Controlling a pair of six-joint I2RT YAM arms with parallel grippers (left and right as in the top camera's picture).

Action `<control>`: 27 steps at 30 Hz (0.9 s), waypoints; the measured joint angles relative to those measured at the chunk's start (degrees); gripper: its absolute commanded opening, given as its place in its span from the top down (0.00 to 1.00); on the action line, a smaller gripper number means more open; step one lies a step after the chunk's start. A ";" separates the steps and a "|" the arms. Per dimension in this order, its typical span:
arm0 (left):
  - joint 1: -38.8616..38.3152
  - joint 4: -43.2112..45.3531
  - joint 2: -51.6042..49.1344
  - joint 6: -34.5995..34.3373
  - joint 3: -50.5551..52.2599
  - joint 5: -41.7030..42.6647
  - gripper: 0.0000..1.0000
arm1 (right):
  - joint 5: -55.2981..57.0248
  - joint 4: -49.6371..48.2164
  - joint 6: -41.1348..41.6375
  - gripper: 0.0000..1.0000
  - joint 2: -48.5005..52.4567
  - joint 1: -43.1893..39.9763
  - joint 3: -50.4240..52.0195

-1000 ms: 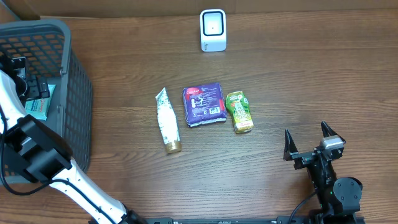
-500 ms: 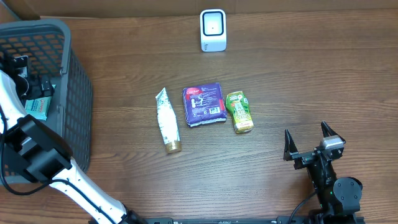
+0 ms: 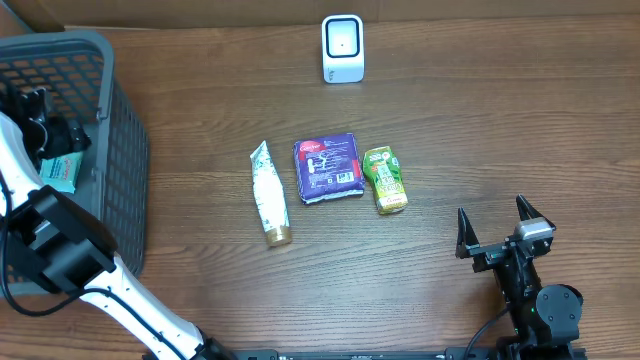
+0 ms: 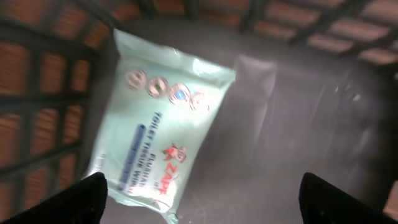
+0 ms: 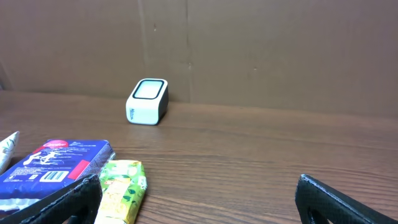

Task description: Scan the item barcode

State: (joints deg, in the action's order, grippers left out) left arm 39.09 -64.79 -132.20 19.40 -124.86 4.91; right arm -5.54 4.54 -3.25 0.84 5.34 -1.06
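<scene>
1. Clearly, the left gripper (image 3: 52,122) was down inside the grey basket (image 3: 110,60) at the left edge of the table (image 3: 500,120).
2. Its wrist view showed the left gripper (image 4: 205,202) with both dark fingertips (image 4: 93,193) at the lower corners of the frame. They stood wide apart, with nothing caught between them.
3. Beneath it, a pale green tissue packet (image 4: 158,118) lay flat on the basket floor, tilted, with its printed face up. One end was near the slatted basket wall (image 4: 37,81).
4. From overhead, much of that tissue packet (image 3: 60,172) was visible, partly hidden by the arm. Whether the fingertips touched it could not be told.
5. The white scanner (image 3: 342,47) stood upright at the far edge of the table, well apart from the basket.
6. Between the scanner and the near edge, three items lay in a row: a white tube (image 3: 268,192), a purple packet (image 3: 330,167) and a green pouch (image 3: 385,179). The pouch lay just beside the purple packet.
7. The right gripper (image 3: 491,215) was raised at the near right of the table, well apart from the row. Its fingers were spread fully and it held nothing.
8. The right wrist view showed the right gripper (image 5: 199,199) facing the scanner (image 5: 148,101), with the green pouch showing just inside its left fingertip.
</scene>
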 measured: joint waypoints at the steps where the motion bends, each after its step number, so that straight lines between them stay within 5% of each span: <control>1: 0.00 -0.09 0.09 -0.17 -0.90 0.17 0.11 | 0.00 0.02 0.02 0.00 0.00 0.00 0.00; 18: -0.48 -10.10 19.52 -19.34 -5.70 5.35 0.10 | 0.00 0.02 0.02 0.00 0.00 0.00 0.00; 27: -1.46 -19.52 23.32 -22.08 -0.31 7.43 0.18 | 0.00 0.02 0.02 0.00 0.00 0.00 0.00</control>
State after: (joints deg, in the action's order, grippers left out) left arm 37.63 -84.31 -108.88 -2.68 -125.16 12.34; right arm -5.54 4.56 -3.22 0.84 5.34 -1.06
